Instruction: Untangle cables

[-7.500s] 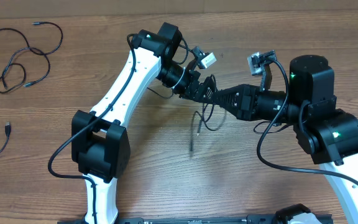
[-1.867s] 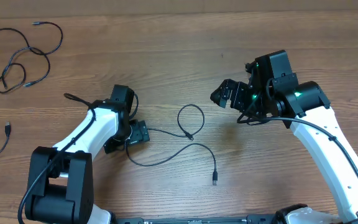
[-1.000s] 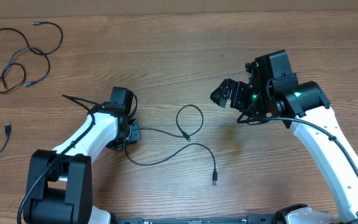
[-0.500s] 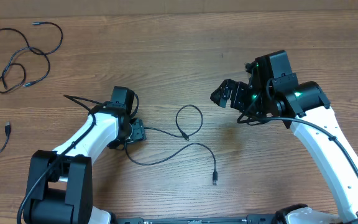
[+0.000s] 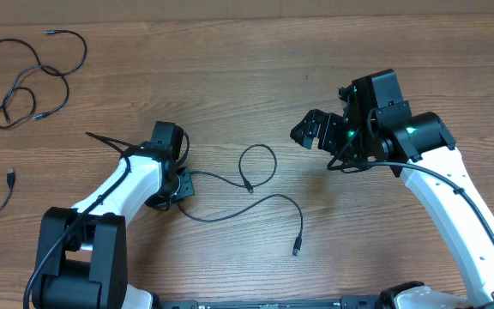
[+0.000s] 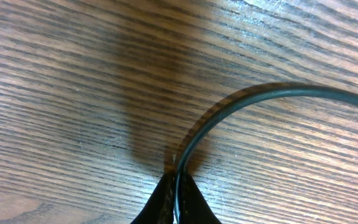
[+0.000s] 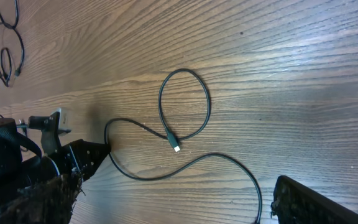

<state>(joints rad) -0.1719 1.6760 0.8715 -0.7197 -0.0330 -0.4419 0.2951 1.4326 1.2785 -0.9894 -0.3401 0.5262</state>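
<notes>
One thin black cable [image 5: 230,182] lies in the middle of the table, curling into a loop [image 5: 259,163] with one plug [image 5: 247,186] at its crossing and the other plug [image 5: 297,251] nearer the front. My left gripper [image 5: 183,182] sits low at the cable's left bend, shut on it. In the left wrist view the closed left gripper [image 6: 176,198] pinches the cord [image 6: 272,93], which arcs away to the right. My right gripper [image 5: 309,129] hangs open above the table, right of the loop, holding nothing. The right wrist view shows the loop [image 7: 185,102] below it.
More loose black cables [image 5: 26,79] lie tangled at the far left corner. Another cord with a plug [image 5: 10,178] trails off the left edge. The left arm's own thicker cable [image 5: 110,140] sticks out beside its wrist.
The left gripper opened briefly, then shut on the cable's bend. The loop shifted slightly left and the trailing curve slightly right. The right arm moved lower and its gripper opened.
</notes>
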